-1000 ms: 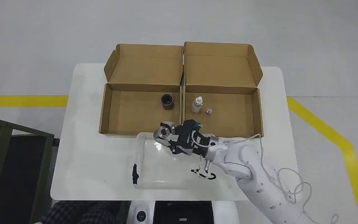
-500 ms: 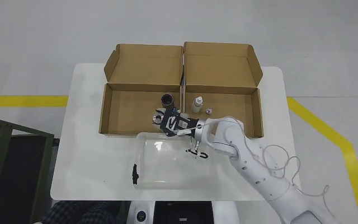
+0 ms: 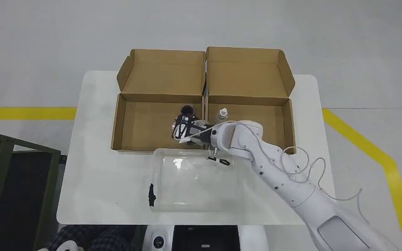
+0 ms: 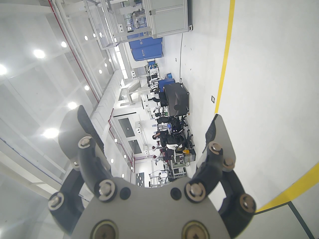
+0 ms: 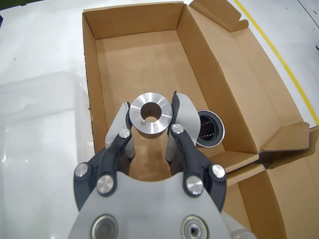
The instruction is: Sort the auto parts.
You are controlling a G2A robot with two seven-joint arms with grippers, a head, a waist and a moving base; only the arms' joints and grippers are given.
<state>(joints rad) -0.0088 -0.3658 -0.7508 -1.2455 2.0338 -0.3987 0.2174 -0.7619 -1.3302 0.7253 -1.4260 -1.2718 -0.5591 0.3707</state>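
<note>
My right gripper (image 5: 150,116) is shut on a silver metal ring (image 5: 150,119) with a round bore. It holds the ring well above the floor of the left cardboard box (image 3: 144,125), near the box's right end. In the top view the ring (image 3: 180,129) hangs close to a dark cylindrical bearing (image 3: 187,112), which lies on the box floor beside the fingers (image 5: 185,110). A small white bottle (image 3: 221,115) stands in the right cardboard box (image 3: 270,125). My left gripper (image 4: 149,125) is open and empty, pointing out into the room away from the table.
A clear plastic bin (image 3: 188,182) sits on the white table (image 3: 94,157) in front of the boxes, with a small black part (image 3: 151,194) at its left side. Both boxes have their lids folded back on the far side.
The right gripper carried the metal ring from over the clear bin, across the box's front wall, to the left box beside the bearing.
</note>
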